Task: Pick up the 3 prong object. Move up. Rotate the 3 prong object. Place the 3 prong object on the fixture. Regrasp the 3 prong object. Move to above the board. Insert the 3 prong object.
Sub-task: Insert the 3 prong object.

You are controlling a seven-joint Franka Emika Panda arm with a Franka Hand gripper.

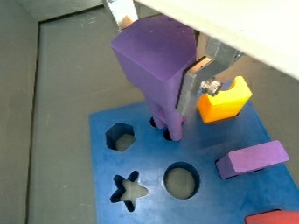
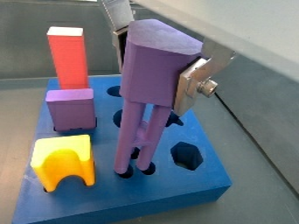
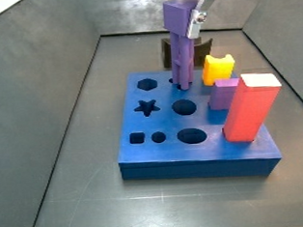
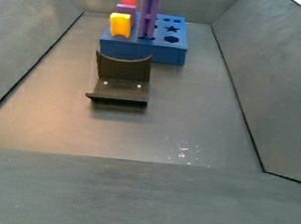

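My gripper (image 1: pixel 160 48) (image 2: pixel 155 57) is shut on the 3 prong object (image 1: pixel 158 66) (image 2: pixel 155 74), a purple bar held upright by its thick upper end. A silver finger (image 1: pixel 197 77) presses on each side of it. Its slim prongs (image 2: pixel 132 144) point down and their tips meet the blue board (image 1: pixel 208 197) (image 2: pixel 140 197) at the small round holes. How deep they sit I cannot tell. In both side views the 3 prong object (image 3: pixel 180 36) (image 4: pixel 147 9) stands over the board (image 3: pixel 164 153) (image 4: pixel 172 51). The dark fixture (image 4: pixel 121 76) lies on the floor in front of the board.
A yellow block (image 1: pixel 222 101) (image 2: pixel 65 162), a lilac block (image 1: pixel 251 159) (image 2: pixel 70 107) and a tall red block (image 2: pixel 68 57) (image 3: pixel 251 104) stand in the board. The hexagon (image 1: pixel 121 136), star (image 1: pixel 128 188) and round hole (image 1: pixel 180 181) are open. Grey bin walls (image 3: pixel 49 73) surround everything.
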